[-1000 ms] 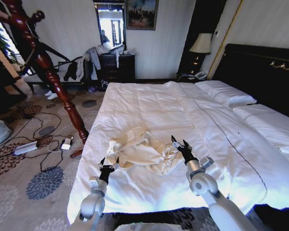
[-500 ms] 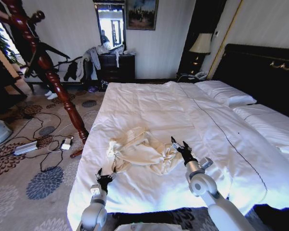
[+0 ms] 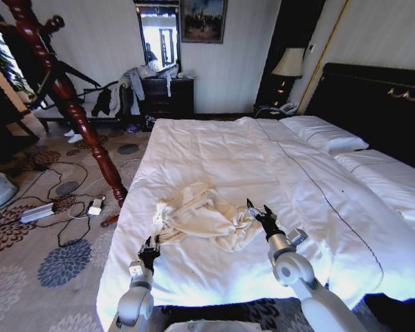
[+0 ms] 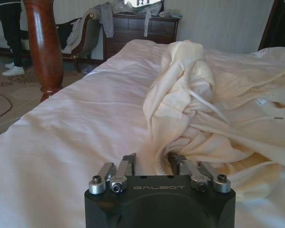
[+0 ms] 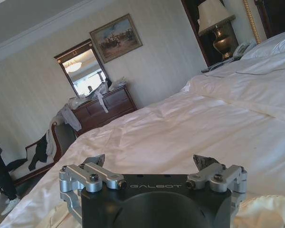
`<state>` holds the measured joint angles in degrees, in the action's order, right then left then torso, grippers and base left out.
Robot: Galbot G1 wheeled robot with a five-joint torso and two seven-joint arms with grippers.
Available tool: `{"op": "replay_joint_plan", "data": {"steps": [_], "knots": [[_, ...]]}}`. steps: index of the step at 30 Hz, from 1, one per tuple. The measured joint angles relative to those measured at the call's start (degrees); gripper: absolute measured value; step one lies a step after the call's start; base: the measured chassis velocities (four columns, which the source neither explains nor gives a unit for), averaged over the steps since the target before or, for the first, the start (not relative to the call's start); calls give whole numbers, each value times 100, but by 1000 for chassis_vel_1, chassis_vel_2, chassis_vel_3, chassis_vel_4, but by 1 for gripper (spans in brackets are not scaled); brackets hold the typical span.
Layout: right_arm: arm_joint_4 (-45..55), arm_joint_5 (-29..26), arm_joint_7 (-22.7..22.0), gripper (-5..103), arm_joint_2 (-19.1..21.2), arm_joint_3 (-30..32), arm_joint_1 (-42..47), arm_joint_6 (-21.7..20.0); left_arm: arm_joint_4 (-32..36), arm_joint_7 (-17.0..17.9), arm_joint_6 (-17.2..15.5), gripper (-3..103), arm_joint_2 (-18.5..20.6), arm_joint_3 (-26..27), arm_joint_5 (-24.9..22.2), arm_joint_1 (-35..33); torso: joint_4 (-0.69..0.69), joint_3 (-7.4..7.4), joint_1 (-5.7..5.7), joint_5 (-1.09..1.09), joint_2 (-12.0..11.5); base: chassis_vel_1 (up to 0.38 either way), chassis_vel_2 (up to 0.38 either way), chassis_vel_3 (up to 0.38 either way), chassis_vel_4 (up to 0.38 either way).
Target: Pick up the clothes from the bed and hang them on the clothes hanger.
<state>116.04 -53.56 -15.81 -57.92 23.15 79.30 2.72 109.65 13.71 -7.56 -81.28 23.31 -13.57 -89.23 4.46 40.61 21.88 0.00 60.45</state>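
Left wrist view shows left hand (image 4: 152, 164) touching clothes (image 4: 213, 118).

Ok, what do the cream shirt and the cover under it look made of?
The cream shirt looks like thin, soft matte knit: it slumps in loose folds and shows a zip edge and a drawcord. The duvet looks like smooth white woven cotton, lightly creased; the exact fibre is unclear.

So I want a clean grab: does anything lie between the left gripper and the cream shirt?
Nothing visible does. The left gripper, open, sits low over the white duvet, right at the crumpled edge of the cream shirt.
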Motion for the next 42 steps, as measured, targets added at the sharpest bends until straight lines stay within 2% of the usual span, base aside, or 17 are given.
{"op": "replay_joint_plan", "data": {"steps": [1, 5, 8, 10, 14, 16, 20, 22, 25, 31, 39, 41, 42], "knots": [[0, 0, 0, 100, 0, 0, 0, 0, 0, 0, 0, 42, 0, 0, 0, 0, 0, 0, 0, 0, 0, 0, 0, 0, 0], [56, 12, -17, 100, 43, 71, 100, 7, 85, -1, 34, 64, -97, -16, 35, -48, 0, 0, 0, 0, 0, 0, 0, 0, 0], [82, 16, -23, 100, 59, 93, 132, 10, 137, -10, 88, 70, -128, -13, 51, -90, 0, 0, 0, 0, 0, 0, 0, 0, 0], [105, 21, -29, 100, 73, 108, 157, 15, 196, -20, 119, 84, -151, 0, 65, -130, 0, 0, 0, 0, 1, 0, 0, 0, 0], [135, 24, -33, 100, 73, 116, 176, 18, 189, -26, 116, 77, -153, 25, 59, -85, -1, 0, 0, 0, 0, 0, 0, 0, 0], [156, 25, -37, 100, 76, 117, 196, 18, 118, -26, 74, 66, -150, 35, 31, 23, 0, 0, 0, 0, 0, 0, 0, 0, 0], [197, -6, -87, 100, 85, 97, 216, 8, 32, -4, -23, 66, -234, 17, -42, 218, 0, 0, 0, 0, 0, 0, 0, 0, 0], [207, -23, -100, 100, 85, 90, 216, 2, 18, 4, -44, 70, -266, 3, -53, 262, 0, 0, 0, 0, 0, 0, 0, 0, 0], [163, -37, -112, 100, 74, 47, 177, -6, -38, 16, -107, 84, -343, -71, -62, 386, 0, 0, 0, 0, 0, 0, 0, 0, 0], [63, -43, -118, 100, 44, -19, 93, -7, -125, 21, -138, 87, -390, -149, -53, 463, 0, 0, 0, 0, 0, 0, 0, 0, 0], [-72, -39, -125, 100, -7, -113, 29, -7, -194, 340, -244, 76, -400, -103, -170, 541, 0, 0, 0, 0, 0, 0, 0, 0, 0], [-107, -39, -129, 100, -9, -133, 7, -7, -191, 416, -278, 67, -390, -73, -260, 563, 0, 0, 0, 0, 0, 0, 0, 0, 0], [-107, -39, -129, 100, -9, -133, 7, -7, -191, 416, -278, 67, -390, -73, -260, 563, 0, 0, 0, 0, 0, 0, 0, 0, 0]]}}
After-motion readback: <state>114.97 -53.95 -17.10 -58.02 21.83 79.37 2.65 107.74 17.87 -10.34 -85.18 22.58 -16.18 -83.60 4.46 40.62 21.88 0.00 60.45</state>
